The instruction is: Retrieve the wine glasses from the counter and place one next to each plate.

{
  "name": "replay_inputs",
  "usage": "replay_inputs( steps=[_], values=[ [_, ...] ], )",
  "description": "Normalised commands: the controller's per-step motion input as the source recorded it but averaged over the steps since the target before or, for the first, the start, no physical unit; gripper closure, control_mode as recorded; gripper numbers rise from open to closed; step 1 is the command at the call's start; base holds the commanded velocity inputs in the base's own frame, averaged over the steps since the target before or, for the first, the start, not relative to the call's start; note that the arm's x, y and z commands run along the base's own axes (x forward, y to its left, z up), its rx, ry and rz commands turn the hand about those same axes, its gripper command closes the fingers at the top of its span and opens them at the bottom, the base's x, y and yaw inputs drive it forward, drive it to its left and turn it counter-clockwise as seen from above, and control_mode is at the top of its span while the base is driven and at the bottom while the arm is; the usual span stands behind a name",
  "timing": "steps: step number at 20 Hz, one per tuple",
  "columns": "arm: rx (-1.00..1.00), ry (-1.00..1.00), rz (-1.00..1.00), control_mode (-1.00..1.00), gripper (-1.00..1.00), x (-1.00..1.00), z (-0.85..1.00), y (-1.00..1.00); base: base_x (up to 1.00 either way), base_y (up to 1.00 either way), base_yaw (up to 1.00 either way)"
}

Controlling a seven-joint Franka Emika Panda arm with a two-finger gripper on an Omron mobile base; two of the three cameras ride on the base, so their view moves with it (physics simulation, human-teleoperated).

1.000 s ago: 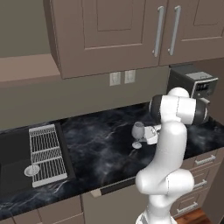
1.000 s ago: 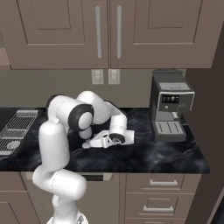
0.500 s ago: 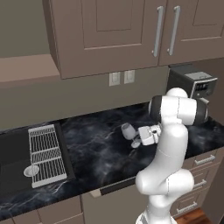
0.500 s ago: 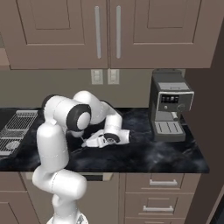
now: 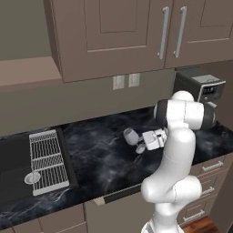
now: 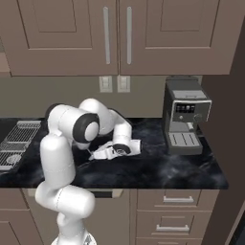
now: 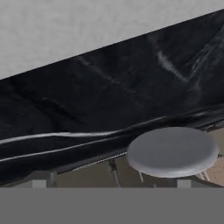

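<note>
Dark fingers of the gripper (image 5: 142, 146) stood spread wide, released, gripping nothing that could be made out. Just beyond them, toward the drainer, a wine glass (image 5: 131, 136) lay tipped on its side on the counter (image 5: 100, 159), bowl away from the fingers, its foot near or perhaps between them; the view was too coarse to say whether they touched. From the right base camera the gripper (image 6: 95, 155) pointed left, low over the black marble (image 6: 158, 170), the glass hidden behind the arm. In the hand camera a round grey disc (image 7: 172, 151), possibly the glass's foot, sat just ahead of the fingers. Farther out beyond the glass lay the ribbed drainer (image 5: 48, 159) with a small round thing (image 5: 32, 178) on its near end. Behind the hand, a coffee machine (image 6: 184, 121) stood against the wall.
</note>
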Motion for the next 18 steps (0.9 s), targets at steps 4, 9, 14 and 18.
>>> replay_inputs(
  steps=[4, 9, 14, 18],
  values=[
    [0.0, 0.05, 0.11, -1.0, -1.0, 0.0, -1.0, -0.53, 0.0, 0.0, 0.0],
    [0.0, 0.03, 0.1, -1.0, -1.0, -0.04, -1.0, -0.47, 0.0, 0.0, 0.0],
    [-0.01, -0.03, 0.0, -1.0, -1.0, 0.0, -0.43, 0.08, 0.0, 0.0, 0.0],
    [-0.08, -0.13, -0.03, -1.0, -1.0, 0.0, -0.13, 0.38, 0.0, 0.0, 0.0]
  ],
)
